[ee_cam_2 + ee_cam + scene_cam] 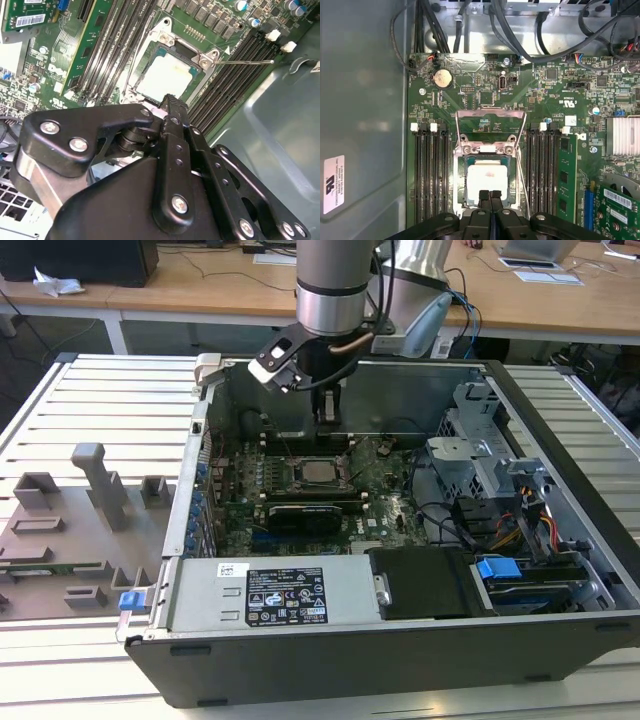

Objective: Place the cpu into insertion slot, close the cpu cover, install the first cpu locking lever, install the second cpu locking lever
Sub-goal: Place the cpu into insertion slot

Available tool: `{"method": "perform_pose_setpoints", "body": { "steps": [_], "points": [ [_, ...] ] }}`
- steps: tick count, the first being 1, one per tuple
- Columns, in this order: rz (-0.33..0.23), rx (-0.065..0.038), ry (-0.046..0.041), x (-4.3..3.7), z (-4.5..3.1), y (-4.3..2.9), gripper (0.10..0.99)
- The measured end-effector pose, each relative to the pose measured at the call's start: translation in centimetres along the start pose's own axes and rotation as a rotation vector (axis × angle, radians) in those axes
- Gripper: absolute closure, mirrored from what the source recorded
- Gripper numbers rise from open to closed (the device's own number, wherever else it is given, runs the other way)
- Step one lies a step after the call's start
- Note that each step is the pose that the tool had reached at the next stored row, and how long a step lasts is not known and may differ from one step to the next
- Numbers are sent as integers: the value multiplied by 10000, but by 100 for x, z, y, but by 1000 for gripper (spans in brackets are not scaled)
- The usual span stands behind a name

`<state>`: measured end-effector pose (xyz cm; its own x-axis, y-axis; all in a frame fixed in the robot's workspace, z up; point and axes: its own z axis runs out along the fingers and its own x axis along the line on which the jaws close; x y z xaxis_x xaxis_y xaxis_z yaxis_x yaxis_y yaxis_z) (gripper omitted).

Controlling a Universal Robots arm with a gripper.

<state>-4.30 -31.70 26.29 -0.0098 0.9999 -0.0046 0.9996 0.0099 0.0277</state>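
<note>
A counter [90, 390] of pale ribbed metal slats spans the exterior view, its grooves running from side to side. On it, at the exterior view's left, lies a flat grey plate [60, 550] with several grey block-shaped fixtures [100, 480] standing upright. Behind the counter stands a long desk [200, 290] with a light wooden top and a white leg [117, 335]. A dark box [80, 260] and a crumpled white paper [55, 283] sit on it at the exterior view's left, and white sheets [545, 276] lie at the right. The space under the desk [60, 335] is in dark shadow. The light is even and soft, leaving a faint sheen on the slats.
</note>
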Motion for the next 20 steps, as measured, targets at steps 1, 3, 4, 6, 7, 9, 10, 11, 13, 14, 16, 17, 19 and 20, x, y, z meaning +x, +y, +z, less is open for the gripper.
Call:
{"method": "perform_pose_setpoints", "body": {
  "steps": [1,3,4,6,7,9,10,11,13,14,16,17,19,20],
  "points": [
    [1,0,1,0,-18,1,980],
    [0,0,0,0,-52,3,980],
    [0,0,0,0,-70,4,980],
    [0,0,0,0,-104,5,980],
    [0,0,0,-1,-116,6,980],
    [0,0,0,-1,-150,7,980],
    [1,0,0,-1,-170,7,980],
    [1,1,0,-1,-183,7,980],
    [0,0,0,-1,-202,8,980],
    [0,0,0,-1,-211,8,980],
    [0,0,0,-1,-241,9,980],
    [1,0,1,-1,-252,9,980],
    [0,0,0,-1,-315,11,980],
    [0,0,0,-2,-333,12,980]
  ]
}}
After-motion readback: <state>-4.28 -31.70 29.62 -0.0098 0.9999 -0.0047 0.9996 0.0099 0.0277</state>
